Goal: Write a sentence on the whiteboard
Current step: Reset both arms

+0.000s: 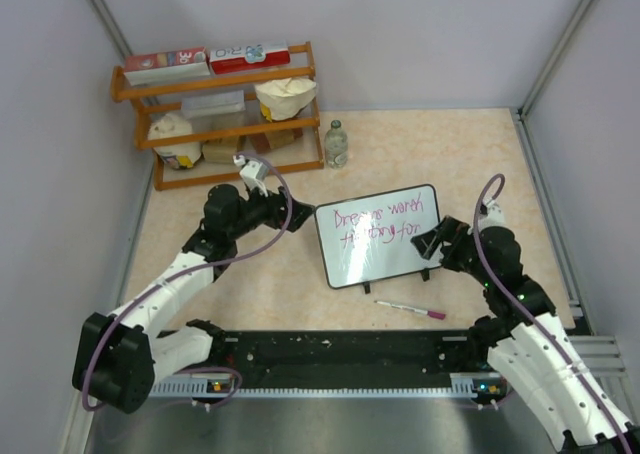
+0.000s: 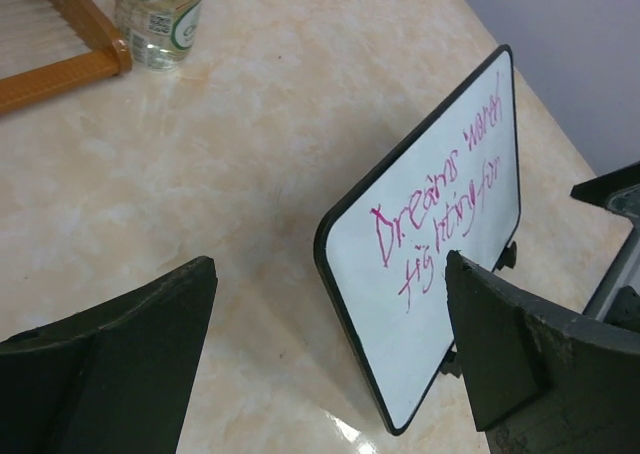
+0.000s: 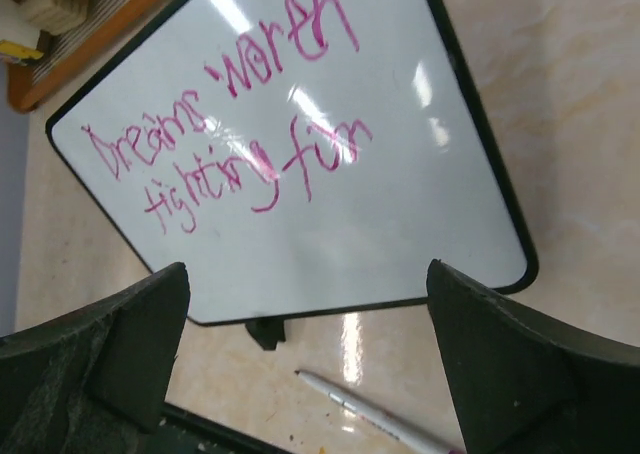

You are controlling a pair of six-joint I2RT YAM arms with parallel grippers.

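Top external view shows the whiteboard [image 1: 378, 264] at frame centre bearing the finished sentence [image 1: 385, 224], marker [image 1: 410, 310] just below, left gripper [image 1: 300, 218] and right gripper [image 1: 430, 242] both spread wide and empty, so backing away without nudging it seems best.

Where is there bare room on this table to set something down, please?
Free: the tabletop behind the whiteboard, from the bottle to the right wall; also the patch between the left arm and the board. Crowded: the rack corner, and the front strip with the pen.
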